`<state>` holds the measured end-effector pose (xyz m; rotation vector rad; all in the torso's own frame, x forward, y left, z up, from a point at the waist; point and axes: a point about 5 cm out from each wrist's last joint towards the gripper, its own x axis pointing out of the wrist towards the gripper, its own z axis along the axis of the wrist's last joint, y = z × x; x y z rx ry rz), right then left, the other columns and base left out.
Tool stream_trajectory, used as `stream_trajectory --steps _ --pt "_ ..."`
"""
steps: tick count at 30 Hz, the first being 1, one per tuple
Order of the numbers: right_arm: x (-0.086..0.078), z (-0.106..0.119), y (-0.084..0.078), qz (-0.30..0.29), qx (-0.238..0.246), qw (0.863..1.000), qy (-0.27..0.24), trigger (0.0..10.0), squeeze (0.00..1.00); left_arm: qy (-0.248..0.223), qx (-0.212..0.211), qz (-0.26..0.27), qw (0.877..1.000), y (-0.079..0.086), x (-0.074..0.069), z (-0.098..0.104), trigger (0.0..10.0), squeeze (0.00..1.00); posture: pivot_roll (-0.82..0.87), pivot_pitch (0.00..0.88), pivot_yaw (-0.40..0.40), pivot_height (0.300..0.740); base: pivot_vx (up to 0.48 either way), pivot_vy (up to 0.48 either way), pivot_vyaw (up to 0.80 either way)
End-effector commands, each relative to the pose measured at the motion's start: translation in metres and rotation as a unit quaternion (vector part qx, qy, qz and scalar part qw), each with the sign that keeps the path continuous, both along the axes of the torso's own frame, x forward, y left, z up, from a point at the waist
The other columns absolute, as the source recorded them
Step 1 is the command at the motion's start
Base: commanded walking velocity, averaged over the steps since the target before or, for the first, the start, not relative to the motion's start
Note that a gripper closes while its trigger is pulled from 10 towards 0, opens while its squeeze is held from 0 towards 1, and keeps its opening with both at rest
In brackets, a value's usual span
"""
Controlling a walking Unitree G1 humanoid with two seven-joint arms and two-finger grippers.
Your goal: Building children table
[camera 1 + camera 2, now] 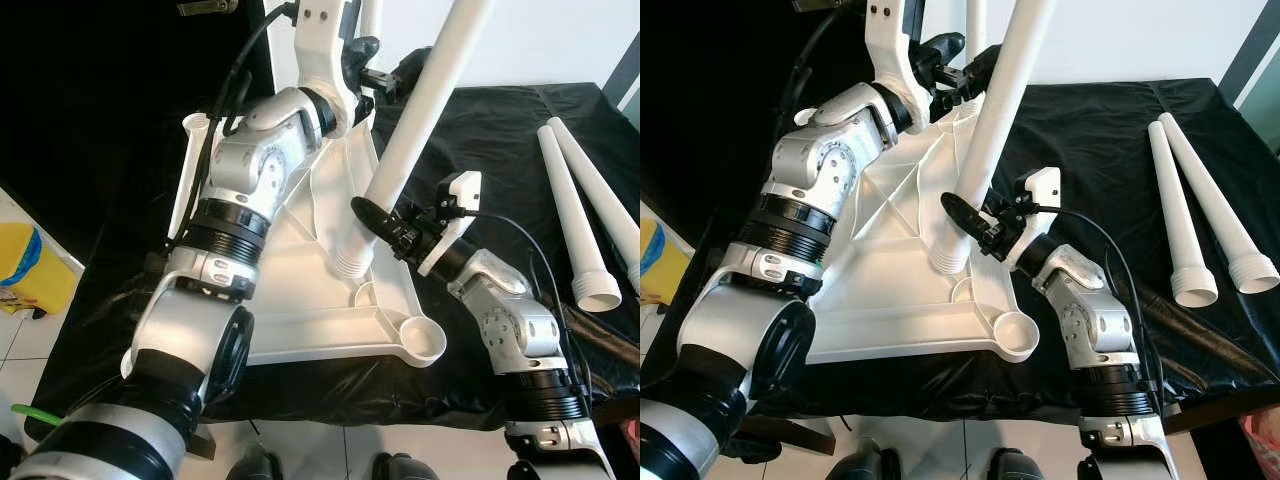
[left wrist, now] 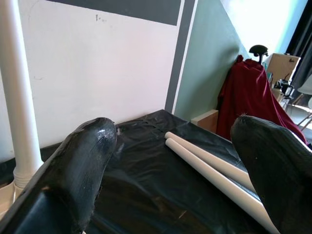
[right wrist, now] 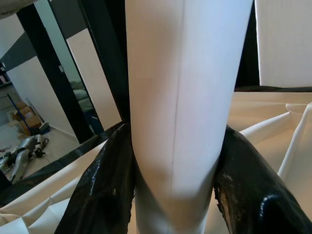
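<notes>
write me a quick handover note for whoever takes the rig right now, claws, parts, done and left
Right claw: shut on the table leg, low on its shaft; the leg is tilted, its threaded end over the upturned tabletop.
Left claw: open, holding nothing, raised over the tabletop's far side.
Done: one leg stands upright in the far-right corner.
Left: seat the held leg, then fit the two spare legs lying on the black cloth to the robot's right. The near-right socket is empty.
</notes>
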<state>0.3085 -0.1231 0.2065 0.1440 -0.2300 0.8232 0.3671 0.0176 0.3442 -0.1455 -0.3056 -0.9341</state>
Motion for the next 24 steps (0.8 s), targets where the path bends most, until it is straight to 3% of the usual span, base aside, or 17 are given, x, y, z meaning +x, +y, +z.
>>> stream_trajectory --steps 1,7,12,17,18,24 --pt "0.001 0.001 0.008 0.013 -0.007 1.0 -0.001 10.0 0.0 -0.042 0.018 -0.077 0.996 -0.01 -0.01 0.009 10.0 0.0 -0.06 0.084 0.055 0.74 0.0 0.0 0.0" --pt "0.001 0.004 0.004 0.003 -0.002 1.0 -0.009 10.0 0.0 -0.037 0.019 -0.04 0.998 0.004 0.0 0.005 10.0 0.0 -0.06 0.084 0.06 0.74 0.0 0.0 0.0" --pt "0.003 0.012 -0.008 -0.031 0.007 0.999 -0.023 10.0 0.0 -0.027 0.026 0.016 0.999 0.03 0.01 -0.009 10.0 0.0 -0.06 0.086 0.063 0.74 0.0 0.0 0.0" --pt "0.005 0.017 -0.016 -0.052 0.014 0.998 -0.029 10.0 0.0 -0.009 0.03 0.01 0.999 0.038 0.008 -0.024 10.0 0.0 -0.06 0.089 0.057 0.74 0.0 0.0 0.0" --pt "0.005 0.018 -0.018 -0.056 0.016 0.998 -0.03 10.0 0.0 -0.006 0.035 0.001 0.999 0.038 0.006 -0.029 10.0 0.96 -0.06 0.089 0.055 0.74 0.0 0.0 0.0" --pt "0.009 0.02 -0.021 -0.064 0.017 0.997 -0.032 10.0 0.0 -0.021 0.063 -0.046 0.997 0.032 -0.007 -0.04 10.0 1.0 -0.05 0.084 0.045 0.74 0.0 0.0 0.0"
